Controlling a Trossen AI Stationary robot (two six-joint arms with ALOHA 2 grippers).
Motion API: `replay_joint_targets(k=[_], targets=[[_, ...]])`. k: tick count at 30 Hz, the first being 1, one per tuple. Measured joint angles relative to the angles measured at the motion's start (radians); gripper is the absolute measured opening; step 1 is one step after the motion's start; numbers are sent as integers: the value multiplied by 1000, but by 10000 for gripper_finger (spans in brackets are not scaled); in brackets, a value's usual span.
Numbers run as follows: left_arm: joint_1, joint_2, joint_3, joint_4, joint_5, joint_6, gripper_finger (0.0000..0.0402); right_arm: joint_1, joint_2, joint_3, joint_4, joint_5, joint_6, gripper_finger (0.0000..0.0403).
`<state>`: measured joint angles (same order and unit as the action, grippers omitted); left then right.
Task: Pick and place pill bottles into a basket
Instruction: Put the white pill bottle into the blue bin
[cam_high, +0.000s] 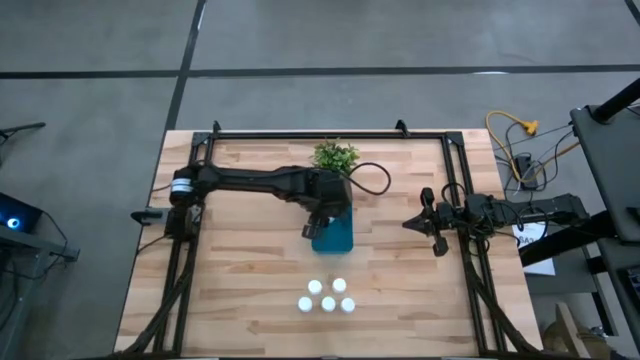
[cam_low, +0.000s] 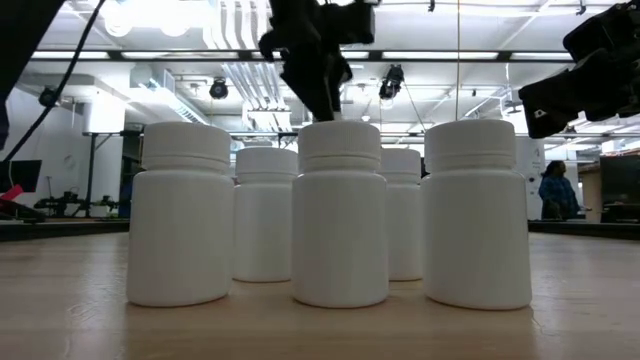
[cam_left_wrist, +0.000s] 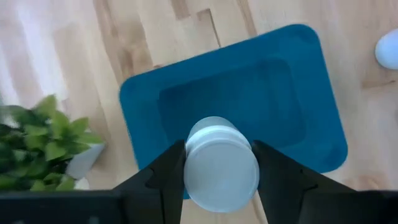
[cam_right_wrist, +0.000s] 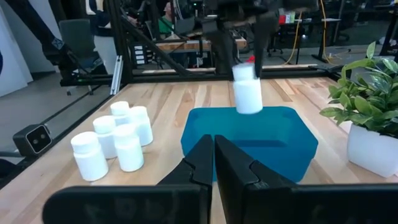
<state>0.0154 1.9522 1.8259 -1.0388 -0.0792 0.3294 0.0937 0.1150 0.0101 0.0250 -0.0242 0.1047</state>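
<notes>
The left pincer (cam_left_wrist: 219, 163) is pinching a small white capped plastic pill bottle (cam_left_wrist: 221, 163) above the teal-blue rounded plastic basket (cam_left_wrist: 298, 93) — next it needs releasing — five bottles (cam_high: 327, 295) waiting on the wooden tabletop (cam_high: 240, 270), right pincer (cam_right_wrist: 214, 163) pressed together.

Potted plant (cam_high: 335, 156) on wooden table (cam_high: 240, 290)

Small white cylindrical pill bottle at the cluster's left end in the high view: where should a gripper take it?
Probably from straight above, with the fingers closing across the round cap of that small white pill bottle. It stands upright, and its neighbours stand close beside it.
</notes>
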Motion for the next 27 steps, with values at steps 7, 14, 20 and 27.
replay_joint_targets(k=[7,14,20,27], targets=[[38,47,0,-11,2,44,142,0,0,0,-4,-1,0,8],[73,57,-1,12,43,50,142,0,0,0,-16,-1,0,8],[98,59,-23,52,52,55,142,0,0,0,-16,-1,0,8],[113,59,-108,99,54,54,142,0,0,0,-16,-1,0,8]])
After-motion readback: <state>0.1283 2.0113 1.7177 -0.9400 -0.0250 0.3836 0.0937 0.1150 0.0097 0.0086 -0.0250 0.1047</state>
